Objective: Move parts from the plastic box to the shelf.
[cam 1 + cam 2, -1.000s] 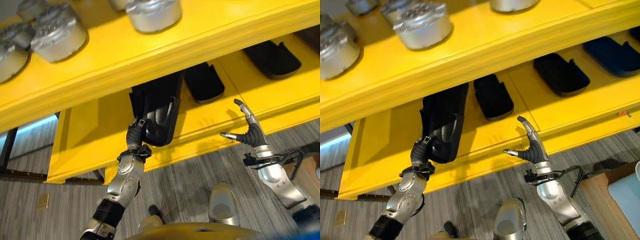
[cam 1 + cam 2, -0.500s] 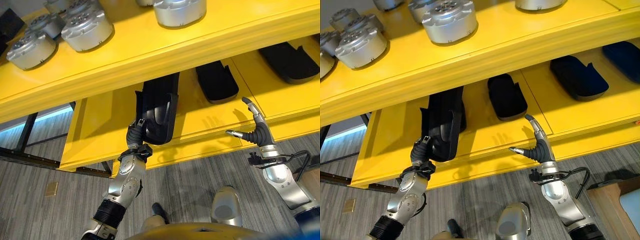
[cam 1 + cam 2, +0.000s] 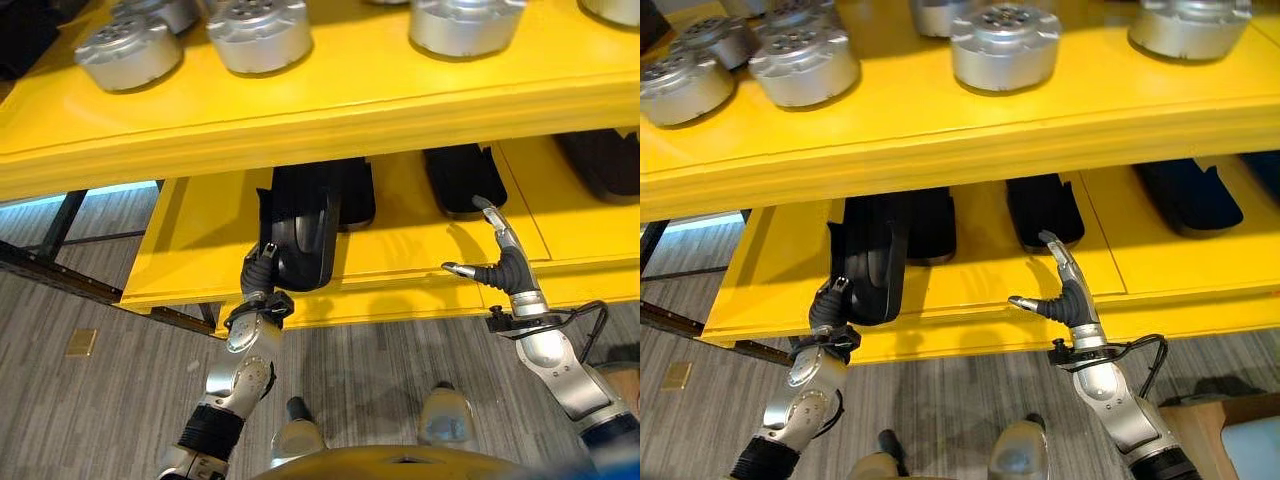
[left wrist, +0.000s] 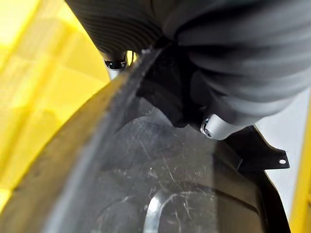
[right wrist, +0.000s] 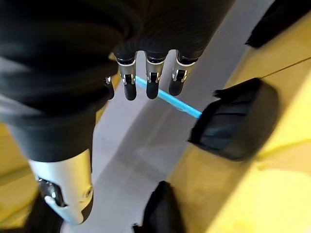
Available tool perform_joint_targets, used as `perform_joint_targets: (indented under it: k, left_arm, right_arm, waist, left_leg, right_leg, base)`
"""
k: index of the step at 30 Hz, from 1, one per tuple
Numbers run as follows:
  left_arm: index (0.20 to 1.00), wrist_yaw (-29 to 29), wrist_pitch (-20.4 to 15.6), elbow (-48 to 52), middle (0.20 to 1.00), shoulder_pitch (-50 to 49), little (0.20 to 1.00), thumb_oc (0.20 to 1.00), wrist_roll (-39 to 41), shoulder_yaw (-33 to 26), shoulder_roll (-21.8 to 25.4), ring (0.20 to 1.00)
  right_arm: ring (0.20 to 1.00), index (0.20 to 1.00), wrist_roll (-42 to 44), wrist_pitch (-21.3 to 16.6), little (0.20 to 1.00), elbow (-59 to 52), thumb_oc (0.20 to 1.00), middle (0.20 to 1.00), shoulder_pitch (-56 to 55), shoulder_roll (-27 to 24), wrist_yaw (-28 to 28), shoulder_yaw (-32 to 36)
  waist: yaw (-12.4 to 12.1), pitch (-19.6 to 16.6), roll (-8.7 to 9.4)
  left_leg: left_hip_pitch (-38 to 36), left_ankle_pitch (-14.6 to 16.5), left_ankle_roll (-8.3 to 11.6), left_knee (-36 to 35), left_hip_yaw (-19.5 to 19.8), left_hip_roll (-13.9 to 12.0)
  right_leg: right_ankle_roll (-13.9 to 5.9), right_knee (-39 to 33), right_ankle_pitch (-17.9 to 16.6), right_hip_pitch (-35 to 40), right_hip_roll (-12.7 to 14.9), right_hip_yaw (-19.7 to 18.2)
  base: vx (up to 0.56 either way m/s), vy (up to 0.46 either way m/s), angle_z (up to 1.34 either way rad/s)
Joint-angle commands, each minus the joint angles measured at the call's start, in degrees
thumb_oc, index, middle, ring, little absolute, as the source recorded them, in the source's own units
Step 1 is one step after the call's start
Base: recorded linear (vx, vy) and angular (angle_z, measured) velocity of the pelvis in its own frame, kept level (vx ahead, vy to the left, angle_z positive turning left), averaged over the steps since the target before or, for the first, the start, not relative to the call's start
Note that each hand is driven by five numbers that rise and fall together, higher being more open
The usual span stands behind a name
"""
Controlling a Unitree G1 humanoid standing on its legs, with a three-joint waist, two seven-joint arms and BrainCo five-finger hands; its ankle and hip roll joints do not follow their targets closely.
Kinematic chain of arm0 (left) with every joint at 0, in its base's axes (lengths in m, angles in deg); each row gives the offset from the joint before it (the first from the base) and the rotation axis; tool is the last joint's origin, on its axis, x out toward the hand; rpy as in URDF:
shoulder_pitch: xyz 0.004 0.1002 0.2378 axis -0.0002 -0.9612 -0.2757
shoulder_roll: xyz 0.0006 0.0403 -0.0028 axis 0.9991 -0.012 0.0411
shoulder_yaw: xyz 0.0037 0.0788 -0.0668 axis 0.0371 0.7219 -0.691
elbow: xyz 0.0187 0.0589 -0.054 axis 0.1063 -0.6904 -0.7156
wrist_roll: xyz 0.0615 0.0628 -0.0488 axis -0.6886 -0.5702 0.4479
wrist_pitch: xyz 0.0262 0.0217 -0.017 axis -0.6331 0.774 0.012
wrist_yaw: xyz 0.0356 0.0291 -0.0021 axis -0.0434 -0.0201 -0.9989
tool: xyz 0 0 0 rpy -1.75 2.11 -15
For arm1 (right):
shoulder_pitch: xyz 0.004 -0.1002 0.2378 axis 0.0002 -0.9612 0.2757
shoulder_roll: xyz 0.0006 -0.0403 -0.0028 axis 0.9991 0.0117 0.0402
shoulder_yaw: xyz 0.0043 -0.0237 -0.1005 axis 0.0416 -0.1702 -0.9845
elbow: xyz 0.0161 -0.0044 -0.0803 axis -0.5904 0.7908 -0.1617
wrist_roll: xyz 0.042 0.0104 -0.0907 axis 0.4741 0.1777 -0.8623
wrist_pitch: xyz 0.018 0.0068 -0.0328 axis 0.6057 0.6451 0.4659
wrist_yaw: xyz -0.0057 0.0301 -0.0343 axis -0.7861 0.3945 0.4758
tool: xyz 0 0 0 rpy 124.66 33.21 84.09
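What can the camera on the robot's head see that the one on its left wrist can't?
The left eye view alone shows the round silver parts on the yellow shelf's upper level, the other black parts on the lower level, and the open right hand held above the shelf's front edge. The left wrist view alone shows scratches inside the black part. Both show the left hand holding it over the yellow shelf.

Stereo head pair looking down at shelf [image 3: 330,100], wrist cameras close along hands.

black part [image 3: 303,232] top hidden under upper shelf [image 3: 330,110], left hand [image 3: 261,272] fingers behind it
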State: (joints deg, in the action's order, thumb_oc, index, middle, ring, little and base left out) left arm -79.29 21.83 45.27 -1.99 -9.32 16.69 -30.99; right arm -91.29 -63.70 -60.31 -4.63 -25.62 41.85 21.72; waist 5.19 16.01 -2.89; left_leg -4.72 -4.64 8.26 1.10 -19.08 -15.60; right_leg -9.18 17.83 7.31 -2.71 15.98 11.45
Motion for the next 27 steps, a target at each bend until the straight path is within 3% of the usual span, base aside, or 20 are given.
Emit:
perform_joint_targets:
  k: [1, 4, 7, 9, 11, 13, 14, 18, 19, 20, 22, 23, 27]
  left_arm:
    - [0.200, 2.3, -1.7, 5.6, 0.200, 2.0, 0.200, 0.200, -4.6, -2.9, 3.1, 0.200]
    - [0.200, 3.3, -1.6, 5.4, 0.200, 3.2, 0.200, 0.200, -5.8, -3.7, 4.0, 0.200]
    - [0.200, 5.6, 0.7, 4.5, 0.200, 6.0, 0.200, 0.200, -6.7, -3.7, 5.5, 0.200]
    - [0.200, 6.4, 1.3, 3.8, 0.200, 7.2, 0.200, 0.200, -7.8, -2.6, 5.1, 0.200]
    - [0.200, 5.9, 1.7, 4.4, 0.200, 7.0, 0.200, 0.200, -8.1, -2.1, 5.1, 0.200]
    - [0.200, 4.6, 1.3, 5.1, 0.200, 5.6, 0.200, 0.200, -8.7, -2.0, 5.5, 0.200]
    - [0.200, 4.4, 1.4, 5.4, 0.200, 5.3, 0.200, 0.200, -9.0, -2.0, 5.6, 0.200]
    - [0.200, 3.7, 1.3, 5.4, 0.200, 4.8, 0.200, 0.200, -9.4, -1.5, 5.4, 0.200]
    - [0.200, 3.6, 0.7, 5.7, 0.200, 4.2, 0.200, 0.200, -8.6, -1.4, 5.0, 0.200]
    - [0.200, 3.8, 0.7, 5.9, 0.200, 4.1, 0.200, 0.200, -8.2, -1.4, 4.8, 0.200]
    - [0.200, 4.1, 1.0, 6.0, 0.200, 4.0, 0.200, 0.200, -7.8, -1.0, 4.0, 0.200]
    - [0.200, 4.6, 1.3, 5.6, 0.200, 4.2, 0.200, 0.200, -7.3, -0.9, 3.8, 0.200]
    - [0.200, 7.0, -0.2, 2.9, 0.200, 3.7, 0.200, 0.200, -7.7, -0.7, 2.7, 0.200]
  right_arm:
    - [1.000, 1.000, 3.5, -1.3, 1.000, -5.9, 1.000, 1.000, 2.8, 3.2, -0.5, 0.7]
    - [1.000, 1.000, 3.3, -1.3, 1.000, -5.8, 1.000, 1.000, 3.7, 4.6, -0.3, 0.4]
    - [1.000, 1.000, 1.3, -0.2, 1.000, -4.1, 1.000, 1.000, 4.8, 6.1, 1.1, -0.3]
    - [1.000, 1.000, 1.7, 0.6, 1.000, -2.0, 1.000, 1.000, 5.5, 6.6, 1.7, -1.3]
    - [1.000, 1.000, 1.0, -1.3, 1.000, -0.1, 1.000, 1.000, 6.1, 7.1, 1.7, -1.6]
    - [1.000, 1.000, 0.4, -3.4, 1.000, 1.1, 1.000, 1.000, 6.6, 8.0, 0.8, -2.1]
    - [1.000, 1.000, 0.8, -3.7, 1.000, 1.6, 1.000, 1.000, 6.7, 8.1, 0.6, -2.1]
    - [1.000, 1.000, 2.1, -4.3, 1.000, 1.0, 1.000, 1.000, 6.1, 6.8, 0.1, -1.7]
    - [1.000, 1.000, 1.8, -3.7, 1.000, -0.2, 1.000, 1.000, 5.6, 6.1, -0.6, -1.5]
    - [1.000, 1.000, 1.6, -3.4, 1.000, -0.7, 1.000, 1.000, 5.1, 5.7, -0.7, -1.5]
    - [1.000, 1.000, 0.6, -2.7, 1.000, -1.0, 1.000, 1.000, 4.3, 5.2, 0.0, -1.5]
    - [1.000, 1.000, 0.0, -2.4, 1.000, -0.8, 1.000, 1.000, 4.2, 5.2, 0.7, -1.5]
    - [1.000, 1.000, -0.1, -2.6, 1.000, 0.6, 1.000, 1.000, 3.1, 5.9, 1.6, -1.3]
  waist:
    - [-1.8, -0.2, 2.82]
    - [-3.0, 0.9, 4.20]
    - [-4.4, 1.6, 5.81]
    - [-4.8, 1.8, 6.40]
    - [-5.3, 1.9, 6.91]
    - [-5.8, 1.8, 7.48]
    - [-5.8, 1.7, 7.46]
    - [-4.6, -0.3, 7.00]
    - [-4.3, -1.0, 6.97]
    - [-4.0, -1.3, 6.88]
    - [-3.5, -1.7, 6.44]
    - [-3.3, -1.9, 6.20]
    - [-2.5, -3.6, 5.54]
  left_leg:
    - [5.1, 8.1, -4.60, 9.8, 3.1, -0.3]
    - [8.3, 9.8, -5.62, 13.7, 3.1, 0.3]
    - [10.9, 11.3, -7.12, 16.0, 2.4, 1.3]
    - [10.0, 12.3, -7.30, 15.5, 1.7, 2.2]
    - [9.0, 12.1, -7.71, 13.9, 0.0, 2.8]
    - [6.3, 11.8, -8.43, 9.8, -2.9, 3.9]
    - [5.4, 11.4, -8.75, 7.9, -3.3, 4.5]
    - [2.9, 9.2, -9.59, 0.3, -2.0, 8.4]
    - [2.7, 8.3, -9.30, -1.4, -1.7, 10.6]
    - [2.8, 8.0, -9.23, -1.7, -1.2, 11.5]
    - [3.2, 8.0, -9.31, -1.5, 0.5, 12.9]
    - [3.8, 7.0, -9.78, -1.4, 0.6, 13.1]
    - [1.4, 6.5, -10.03, -3.9, 1.8, 14.4]
  right_leg:
    - [1.48, 1.9, 3.7, 3.7, 0.3, 2.8]
    - [0.08, 0.5, 2.5, 4.6, 1.5, 3.1]
    - [-0.86, -2.8, -1.1, 6.1, 3.1, 4.5]
    - [-1.40, -4.3, -3.2, 6.7, 3.8, 5.5]
    - [-1.70, -5.7, -6.1, 6.4, 4.2, 7.6]
    - [-2.87, -4.5, -11.5, 4.2, 5.3, 10.3]
    - [-3.01, -3.6, -11.3, 3.4, 5.0, 10.1]
    - [-1.81, -0.5, -5.2, 1.3, -4.8, 8.0]
    - [-0.21, -2.0, -2.5, 1.7, -9.4, 7.7]
    - [0.90, -3.6, -1.4, 2.2, -11.4, 6.8]
    - [2.76, -6.1, 0.5, 3.5, -12.9, 4.9]
    - [3.80, -7.4, -0.3, 3.6, -13.6, 4.1]
    - [4.03, -10.6, -1.2, 5.2, -14.9, 2.7]
  base:
    - [0.00, 0.243, 0.04]
    - [-0.05, 0.204, 0.05]
    - [-0.05, 0.182, 0.03]
    - [0.01, 0.181, 0.04]
    - [-0.05, 0.162, -0.16]
    - [-0.05, 0.221, -0.48]
    - [0.00, 0.240, -1.03]
    - [0.07, 0.219, -0.47]
    - [0.11, 0.234, -0.22]
    - [0.10, 0.172, -0.23]
    - [0.05, 0.039, -0.06]
    - [0.03, -0.018, 0.13]
    - [0.07, -0.089, 0.31]
